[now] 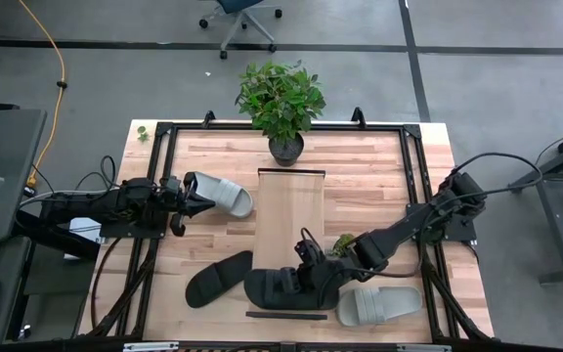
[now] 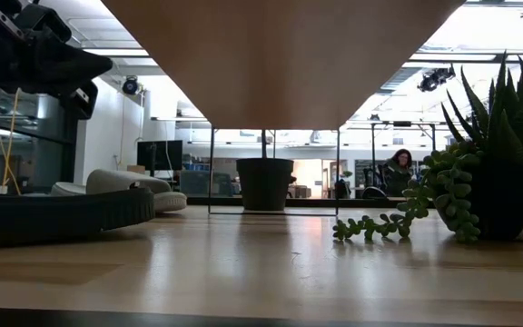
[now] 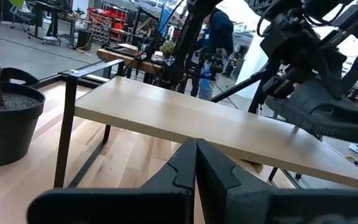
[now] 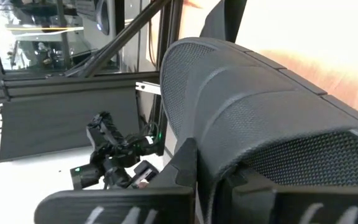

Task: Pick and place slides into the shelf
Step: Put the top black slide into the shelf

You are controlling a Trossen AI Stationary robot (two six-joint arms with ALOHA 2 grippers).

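My right gripper (image 1: pixel 306 274) is shut on a black slide (image 1: pixel 274 288), held by the near end of the shelf (image 1: pixel 291 210), a long pale board with black rails. In the left wrist view this slide (image 3: pixel 319 109) hangs just above the board (image 3: pixel 185 118). A second black slide (image 1: pixel 218 278) lies flat on the table left of the shelf. One light grey slide (image 1: pixel 379 304) lies near the table's front right. Another grey slide (image 1: pixel 228 195) lies left of the shelf, with my left gripper (image 1: pixel 195 194) shut and level above its end, touching nothing. My right gripper pinches the edge of the black slide's wide ribbed strap (image 4: pixel 219 165) between its two fingers. It comes from the table's right side, slanting down. The slide is lifted clear of the table and juts out beyond the fingers toward the left.
A potted plant (image 1: pixel 283 108) stands at the shelf's far end. A small succulent (image 1: pixel 345 242) sits on the table right of the shelf, close to my right arm. A black frame (image 1: pixel 164 132) runs around the tabletop. People show in the room beyond.
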